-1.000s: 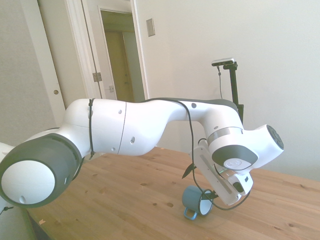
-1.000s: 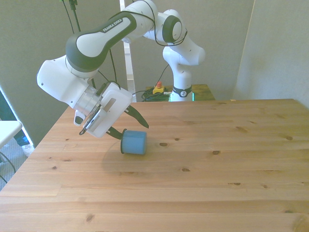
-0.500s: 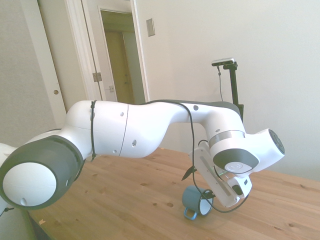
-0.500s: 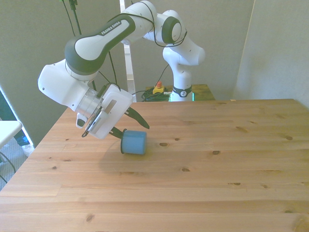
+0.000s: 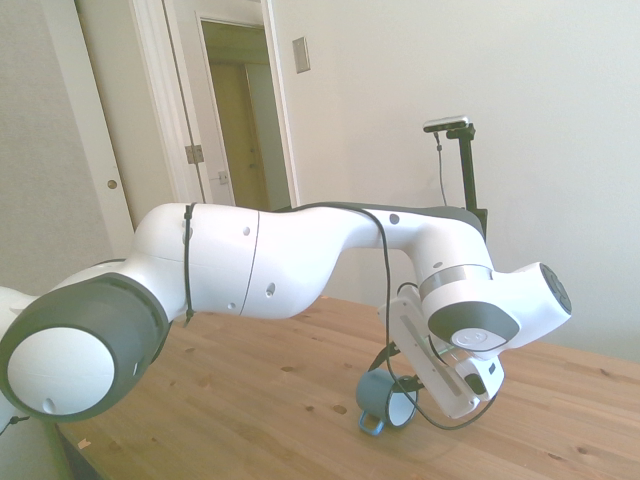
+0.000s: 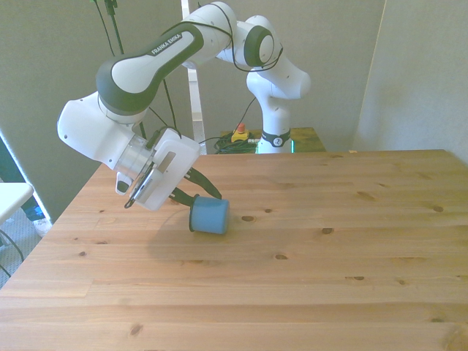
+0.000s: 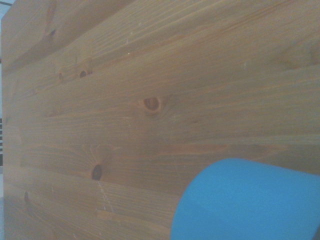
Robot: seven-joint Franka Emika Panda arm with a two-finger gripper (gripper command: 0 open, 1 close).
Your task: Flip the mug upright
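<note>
The small blue mug [image 6: 210, 217] lies tilted on its side on the wooden table [image 6: 307, 278], left of centre in the front view. Its mouth faces my gripper [image 6: 202, 197] and its base points to the front view's right. My gripper is half closed on the mug at its rim, reaching in at a low slant. In the side view the mug [image 5: 377, 398] lies just under the hand with its loop handle [image 5: 371, 425] pointing down. My gripper [image 5: 396, 384] is plainly seen there under the wrist. The wrist view shows the mug's blue wall [image 7: 250, 200] close up.
Bare wooden boards with dark knots [image 6: 247, 218] surround the mug. The table's edge on the front view's left [image 6: 55, 219] is close to the arm. An open doorway [image 5: 240, 110] shows behind the table in the side view.
The fingers, spread around the mug's mouth before, have half closed on its rim. The mug has tipped and shifted slightly, its rim now raised a little.
</note>
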